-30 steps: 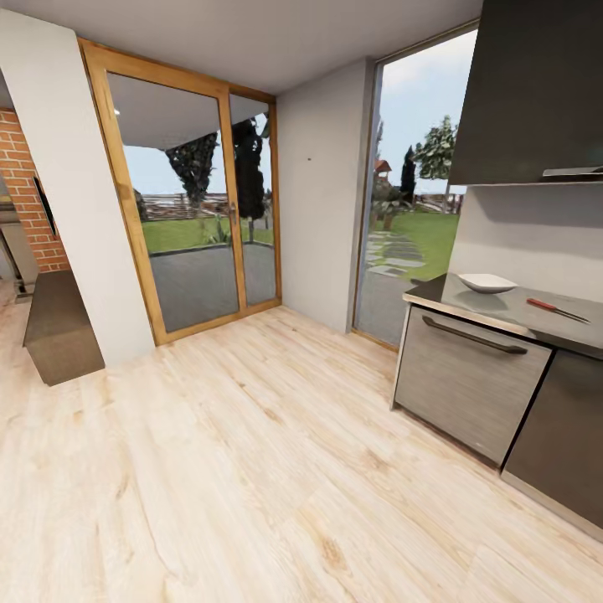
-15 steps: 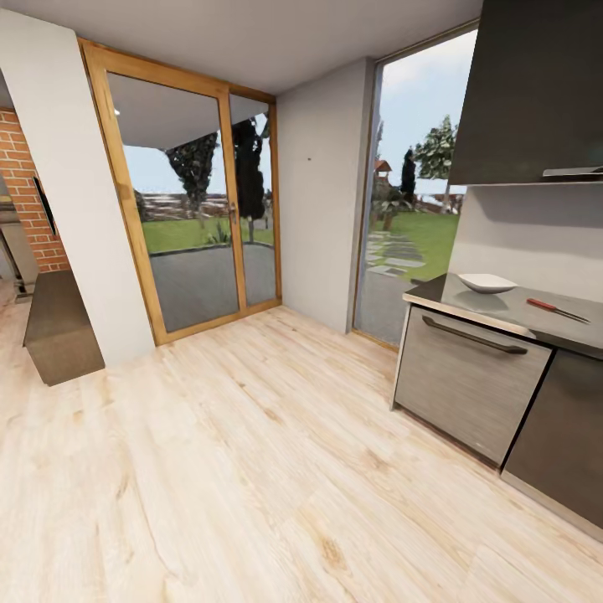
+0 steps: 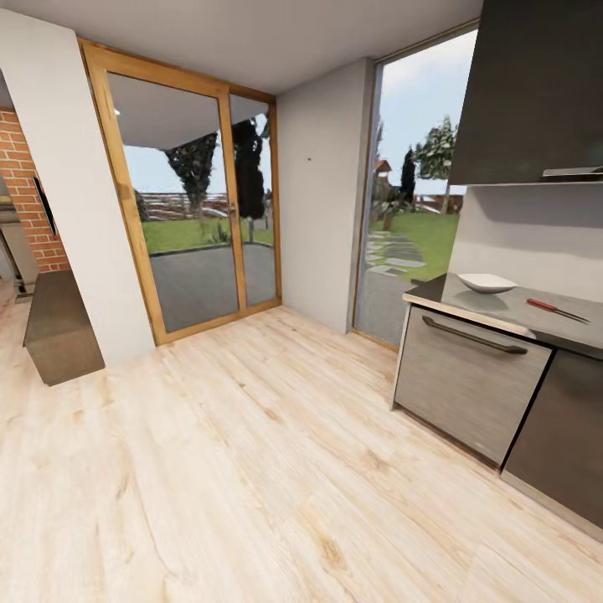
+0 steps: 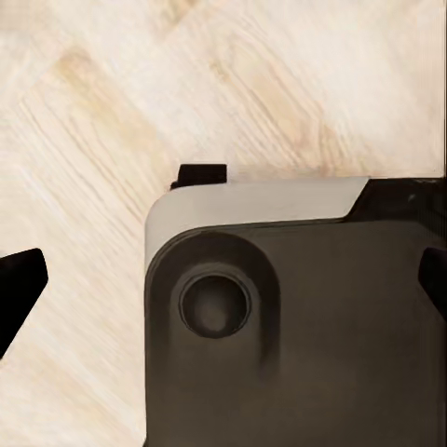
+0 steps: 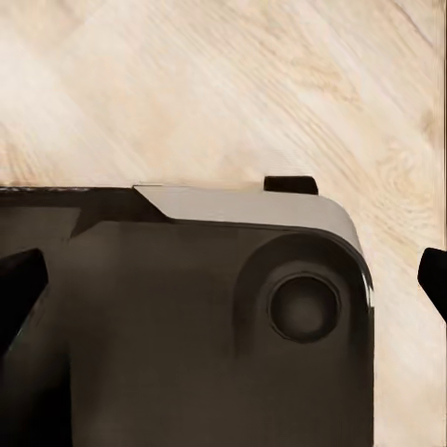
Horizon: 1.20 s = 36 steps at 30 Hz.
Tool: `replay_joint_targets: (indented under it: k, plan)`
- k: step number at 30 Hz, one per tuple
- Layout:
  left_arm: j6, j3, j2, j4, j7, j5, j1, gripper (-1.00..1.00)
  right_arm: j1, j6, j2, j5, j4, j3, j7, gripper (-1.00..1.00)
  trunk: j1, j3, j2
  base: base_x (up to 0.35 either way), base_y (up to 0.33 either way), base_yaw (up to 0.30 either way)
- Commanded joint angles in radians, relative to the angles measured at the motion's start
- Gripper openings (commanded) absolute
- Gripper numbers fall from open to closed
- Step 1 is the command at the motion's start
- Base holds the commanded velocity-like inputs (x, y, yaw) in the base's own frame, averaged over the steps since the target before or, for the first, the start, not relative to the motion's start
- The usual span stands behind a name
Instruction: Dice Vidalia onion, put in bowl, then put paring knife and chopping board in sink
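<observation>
Two of the task's things sit on the long glossy grey reflective countertop [image 3: 536, 322] at the right of the head view: a shallow white squarish bowl [image 3: 487, 283] with rounded corners near the slab's end by the window, and a small slim paring knife [image 3: 556, 310] with a red handle and short dark blade, lying flat a little further along, apart from the bowl. Below the counter's thin pale front edge, a brushed grey drawer front with a long dark bar handle [image 3: 471, 335] faces the room, beside a darker cabinet door [image 3: 559, 435]. A dark wall cabinet [image 3: 536, 92] hangs above. Pale wood-plank flooring [image 3: 251, 469] runs across the room to a wood-framed glass sliding door [image 3: 197, 201] and a tall window [image 3: 410, 193], both looking out on lawn and trees. A red brick wall [image 3: 25, 193] and a low brown bench [image 3: 59, 322] stand at far left.

In the left wrist view, the left gripper [image 4: 223, 289] hangs over the robot's dark base [image 4: 307, 345] and the plank floor, its black fingertips [image 4: 19, 284] set wide apart at either edge with nothing between them. In the right wrist view, the right gripper [image 5: 223, 279] is likewise spread, dark fingertips [image 5: 19, 284] far apart, empty, above the same dark base [image 5: 158, 345] and flooring.
</observation>
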Motion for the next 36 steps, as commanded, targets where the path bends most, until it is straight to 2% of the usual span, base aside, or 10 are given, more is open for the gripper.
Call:
replay_joint_targets:
  k: [1,4,8,10,14,18,29,31,33,36]
  plan:
    - [-0.001,0.001,0.000,-0.029,0.000,0.000,0.000,1.00,0.000,-0.027,0.000,-0.001,-0.011,0.000,0.000,1.00,0.000,-0.001,0.000,0.000,0.000,0.000]
    - [-0.001,0.001,0.001,-0.096,0.000,0.000,0.001,1.00,0.000,-0.090,0.000,-0.001,-0.054,0.001,0.001,1.00,0.000,-0.001,0.000,0.000,0.000,0.000]
    - [-0.001,0.001,0.001,-0.154,0.000,0.000,0.001,1.00,0.000,-0.133,-0.001,0.000,-0.118,0.000,0.000,1.00,0.000,-0.001,0.000,0.000,0.000,0.000]
    - [-0.004,0.001,0.001,-0.184,0.000,0.000,0.001,1.00,0.000,-0.145,-0.002,-0.001,-0.177,0.000,-0.001,1.00,0.000,-0.001,0.000,0.000,0.000,0.000]
    - [-0.025,0.001,0.000,-0.203,0.000,0.000,0.000,1.00,0.000,-0.149,-0.001,-0.003,-0.372,0.000,-0.007,1.00,0.000,-0.001,0.000,0.000,0.000,0.000]
    - [-0.032,0.001,0.000,-0.206,0.000,0.001,-0.002,1.00,0.000,-0.147,-0.002,-0.015,-0.482,0.000,-0.008,1.00,0.000,-0.001,0.000,0.000,0.000,0.000]
    - [-0.044,0.000,0.017,-0.195,-0.004,0.003,-0.003,1.00,0.000,-0.152,0.000,-0.035,-0.488,-0.002,-0.008,1.00,0.000,0.000,0.000,0.000,0.000,-0.044]
    - [-0.044,0.001,0.021,-0.194,-0.004,0.004,-0.003,1.00,0.000,-0.151,-0.001,-0.054,-0.486,-0.005,-0.007,1.00,0.000,0.001,0.000,0.000,0.000,-0.219]
    - [-0.044,0.000,0.024,-0.194,-0.005,0.007,-0.003,1.00,0.000,-0.151,-0.001,-0.099,-0.484,-0.007,-0.007,1.00,0.000,0.002,0.000,0.000,0.000,-0.243]
    - [-0.044,0.002,0.024,-0.194,-0.005,0.008,-0.003,1.00,0.000,-0.151,-0.001,-0.135,-0.484,-0.008,-0.006,1.00,0.000,0.005,0.000,0.000,0.000,-0.252]
